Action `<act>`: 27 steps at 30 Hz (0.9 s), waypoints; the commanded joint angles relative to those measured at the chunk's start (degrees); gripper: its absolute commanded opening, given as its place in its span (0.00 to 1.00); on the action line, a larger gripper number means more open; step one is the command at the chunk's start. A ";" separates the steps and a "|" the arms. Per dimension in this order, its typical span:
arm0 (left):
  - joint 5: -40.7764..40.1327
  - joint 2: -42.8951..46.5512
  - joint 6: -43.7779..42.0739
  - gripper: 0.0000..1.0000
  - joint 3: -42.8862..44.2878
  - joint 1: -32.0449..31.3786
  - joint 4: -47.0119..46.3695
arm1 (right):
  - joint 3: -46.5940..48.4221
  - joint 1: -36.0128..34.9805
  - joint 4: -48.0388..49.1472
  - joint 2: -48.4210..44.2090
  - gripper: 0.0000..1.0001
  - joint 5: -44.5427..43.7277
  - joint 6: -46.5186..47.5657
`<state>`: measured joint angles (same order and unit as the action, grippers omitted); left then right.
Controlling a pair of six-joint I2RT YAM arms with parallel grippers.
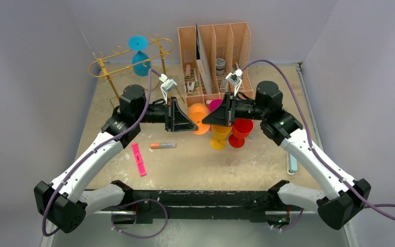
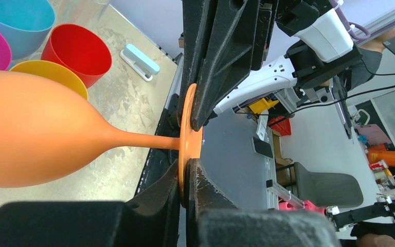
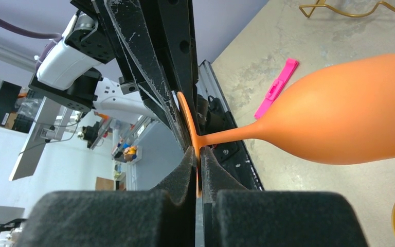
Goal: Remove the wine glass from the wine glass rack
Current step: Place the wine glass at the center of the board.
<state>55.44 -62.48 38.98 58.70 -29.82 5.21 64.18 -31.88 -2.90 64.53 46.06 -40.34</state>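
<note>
We see the orange wine glass held clear of the tabletop, its stem slanting. It is carried only by its thin round foot. The left end effector is fully closed on one edge of that foot, and the right end effector is clamped just as tightly on the opposite edge, so the two meet nose to nose around the disc. We judge this to be a handover. The foot is the one flat part narrow jaws can pinch, and gripping opposite edges lets either arm let go without the glass dropping. The bowl slants down from both, above the yellow glass and near the red glass. This glass is well apart from the wine glass rack at the back left. There a blue wine glass hangs upside down between the rails, out of reach of both arms as they stand.
</note>
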 commanded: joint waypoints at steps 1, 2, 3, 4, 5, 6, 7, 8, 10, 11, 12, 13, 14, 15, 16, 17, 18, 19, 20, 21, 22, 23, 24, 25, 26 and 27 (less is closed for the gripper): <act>1.23 -0.34 -1.56 0.00 0.72 -0.37 -1.27 | -0.18 -0.20 2.02 -1.60 0.00 0.01 -0.13; 1.14 -0.28 -1.83 0.00 0.72 -0.34 -1.03 | -0.13 -0.20 2.02 -1.68 0.02 -0.01 -0.12; 0.73 -0.08 -2.28 0.00 0.79 -0.32 -0.58 | -0.11 -0.20 2.06 -1.69 0.04 0.00 -0.09; 0.02 0.21 -2.90 0.00 0.87 -0.34 0.15 | -0.11 -0.20 2.02 -1.77 0.08 -0.05 -0.08; -0.77 0.58 -3.91 0.00 0.91 -0.33 0.90 | -0.11 -0.20 1.95 -1.90 0.11 -0.30 0.10; -1.18 1.07 -4.82 0.00 0.86 -0.37 1.42 | -0.11 -0.20 1.86 -2.06 0.17 -0.46 0.26; -1.44 1.57 -5.51 0.00 0.72 -0.37 1.71 | -0.18 -0.20 1.80 -2.11 0.22 -0.67 0.39; -1.80 2.17 -6.28 0.00 0.56 -0.35 2.18 | -0.20 -0.20 1.76 -2.19 0.28 -0.83 0.55; -2.21 3.21 -7.76 0.00 0.09 -0.39 3.18 | -0.19 -0.20 1.83 -2.30 0.38 -1.05 0.60; -2.04 3.94 -8.55 0.00 -0.36 -0.38 3.41 | -0.20 -0.21 1.84 -2.39 0.43 -1.19 0.60; -2.33 4.51 -9.58 0.00 -0.64 -0.33 4.07 | -0.12 -0.20 1.73 -2.51 0.47 -1.55 0.42; -2.99 5.13 -10.62 0.00 -0.87 -0.35 5.04 | -0.09 -0.20 1.61 -2.67 0.50 -2.26 0.30; -3.96 5.87 -11.42 0.00 -1.25 -0.40 5.83 | -0.11 -0.20 1.70 -2.90 0.52 -2.75 0.20; -4.47 6.59 -12.26 0.00 -1.53 -0.34 6.15 | -0.04 -0.20 1.77 -3.17 0.53 -3.35 0.23; -4.55 7.33 -13.10 0.00 -1.97 -0.33 6.21 | -0.04 -0.20 1.76 -3.45 0.55 -3.82 0.31; -4.18 8.08 -13.82 0.00 -2.33 -0.40 6.14 | -0.02 -0.20 1.52 -3.79 0.56 -4.30 0.51; -2.55 8.69 -14.83 0.00 -2.84 -0.39 5.64 | 0.02 -0.20 0.93 -4.23 0.57 -4.83 0.95; -0.47 9.38 -16.09 0.00 -3.43 -0.35 4.83 | 0.06 -0.20 0.08 -4.62 0.58 -5.62 1.58; 0.19 10.00 -17.42 0.00 -3.75 -0.39 5.00 | 0.21 -0.20 -1.22 -5.11 0.60 -6.83 2.29; 0.19 10.69 -19.24 0.00 -3.74 -0.33 6.04 | 0.54 -0.20 -3.23 -5.57 0.61 -9.38 3.55; 0.30 11.34 -21.06 0.00 -3.63 -0.37 7.21 | 1.07 -0.20 -5.64 -6.09 0.62 -12.50 5.12; 0.67 11.98 -22.83 0.00 -3.40 -0.39 8.68 | 1.45 -0.20 -7.97 -6.59 0.62 -15.77 6.59; 1.42 12.69 -24.83 0.00 -2.97 -0.41 10.34 | 1.61 -0.14 -9.50 -7.07 0.63 -18.49 7.59; 1.95 13.30 -27.13 0.00 -2.50 -0.33 11.68 | 1.71 -0.13 -10.93 -7.50 0.65 -20.95 8.14; 2.48 14.06 -29.10 0.00 -2.28 -0.32 12.64 | 1.84 -0.12 -12.29 -7.76 0.67 -23.40 8.40; 3.41 14.74 -31.12 0.00 -2.23 -0.36 13.71 | 2.09 -0.11 -13.75 -7.83 0.68 -25.47 8.51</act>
<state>54.87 -50.63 18.70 55.24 -29.82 15.35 63.96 -31.88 -9.80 58.30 32.67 -35.99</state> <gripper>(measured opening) 0.011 0.654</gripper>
